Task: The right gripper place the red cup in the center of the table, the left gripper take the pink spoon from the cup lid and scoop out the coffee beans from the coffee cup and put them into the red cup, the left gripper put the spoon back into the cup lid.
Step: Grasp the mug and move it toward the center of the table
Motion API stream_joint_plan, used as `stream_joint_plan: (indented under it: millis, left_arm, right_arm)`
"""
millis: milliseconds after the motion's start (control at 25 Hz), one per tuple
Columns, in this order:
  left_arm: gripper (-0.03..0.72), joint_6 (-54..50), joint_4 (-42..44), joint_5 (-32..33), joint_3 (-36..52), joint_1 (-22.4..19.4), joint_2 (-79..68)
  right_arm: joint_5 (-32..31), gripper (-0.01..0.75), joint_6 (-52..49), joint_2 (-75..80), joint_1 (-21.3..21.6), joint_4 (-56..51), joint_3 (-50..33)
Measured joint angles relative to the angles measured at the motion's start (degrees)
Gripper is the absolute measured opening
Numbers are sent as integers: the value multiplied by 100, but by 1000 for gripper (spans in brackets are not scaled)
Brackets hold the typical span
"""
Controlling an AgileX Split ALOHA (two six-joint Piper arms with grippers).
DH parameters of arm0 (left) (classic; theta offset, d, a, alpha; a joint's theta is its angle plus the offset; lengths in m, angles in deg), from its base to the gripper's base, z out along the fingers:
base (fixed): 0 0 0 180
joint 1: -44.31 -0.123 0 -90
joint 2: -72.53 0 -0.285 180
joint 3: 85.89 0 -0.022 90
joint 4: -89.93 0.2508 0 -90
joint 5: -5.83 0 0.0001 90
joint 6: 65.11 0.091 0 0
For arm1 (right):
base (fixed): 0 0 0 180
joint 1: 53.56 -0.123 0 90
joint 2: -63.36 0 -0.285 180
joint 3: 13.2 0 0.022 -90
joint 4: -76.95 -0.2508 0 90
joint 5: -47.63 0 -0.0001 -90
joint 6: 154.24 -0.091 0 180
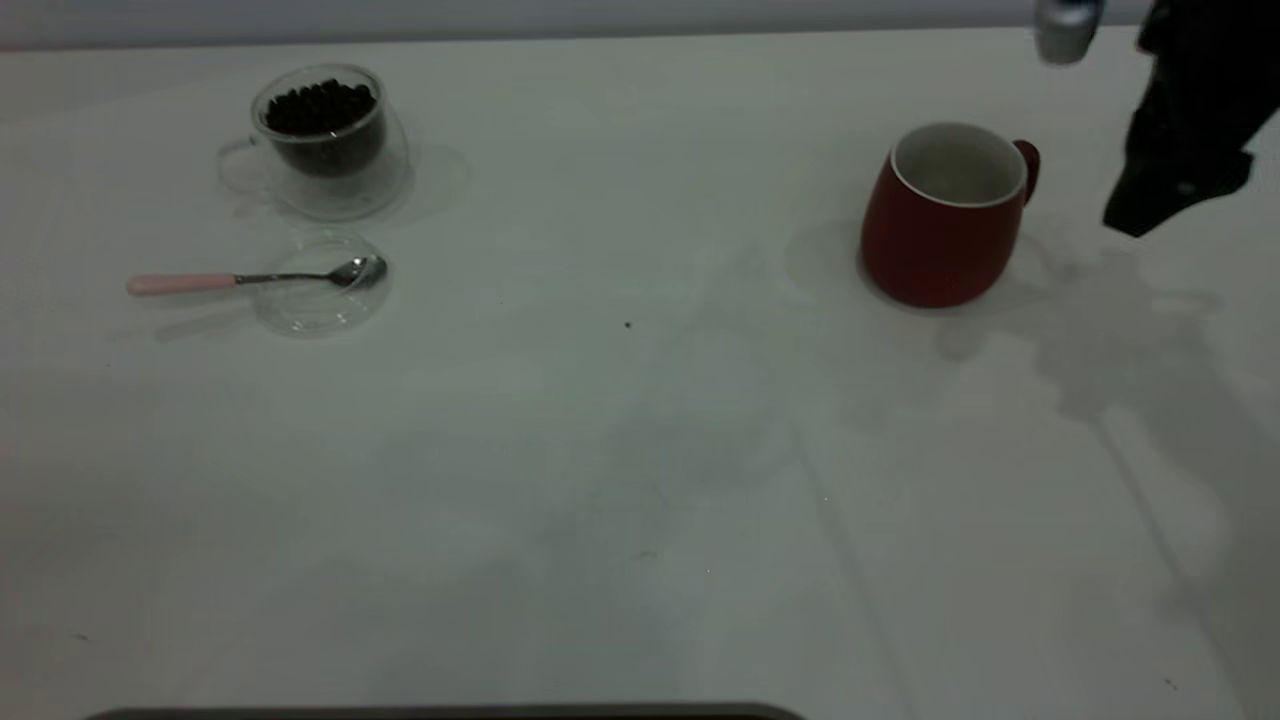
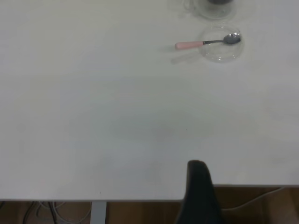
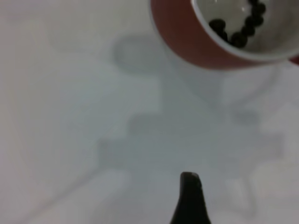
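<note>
The red cup [image 1: 945,215] stands upright on the right part of the white table [image 1: 640,480], its handle toward the right arm. In the right wrist view the red cup [image 3: 187,37] holds several dark coffee beans [image 3: 236,30]. My right gripper [image 1: 1128,222] hangs just right of the cup, apart from it, open and empty [image 3: 190,177]. At the far left the clear coffee cup [image 1: 325,140] is full of beans [image 1: 320,105]. In front of it the pink spoon [image 1: 250,279] lies with its bowl on the cup lid [image 1: 318,300]. My left gripper [image 2: 198,164] is open over the table edge, far from the spoon [image 2: 205,43] and the lid [image 2: 222,51].
A silver cylinder [image 1: 1065,30] shows at the top right beside the right arm. A dark strip [image 1: 450,712] runs along the near edge. The left wrist view shows the table edge with floor and cables [image 2: 56,212] below it. A small dark speck [image 1: 627,324] lies mid-table.
</note>
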Motion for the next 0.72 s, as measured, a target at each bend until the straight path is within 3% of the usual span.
stream_joint_plan:
  millis: [280,720]
  left_arm:
    - [589,-11,0,0,0,0,0]
    - [589,-16,0,0,0,0,0]
  right_arm:
    - [685,612,557,654,-312,126,318]
    - [1184,596,630,979,-880,193,501]
